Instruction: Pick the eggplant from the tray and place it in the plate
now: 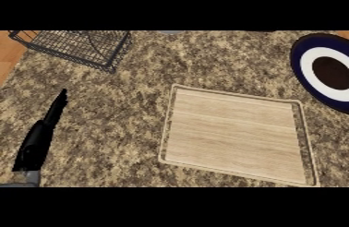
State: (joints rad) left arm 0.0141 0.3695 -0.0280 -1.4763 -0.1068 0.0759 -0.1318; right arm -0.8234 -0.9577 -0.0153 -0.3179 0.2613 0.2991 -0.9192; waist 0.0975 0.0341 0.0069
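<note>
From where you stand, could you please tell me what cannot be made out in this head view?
- Eggplant: none shows on the tray; a dark patch on the plate is just the plate's own brown centre.
- Plate: cut off by the right edge.
- Right hand: out of view.
- Left hand: straight fingers show; the forearm is cut off at the lower edge.
- Wire basket: cropped by the top edge.

Slim black robot hand [42,137] on a grey forearm [26,179].
</note>
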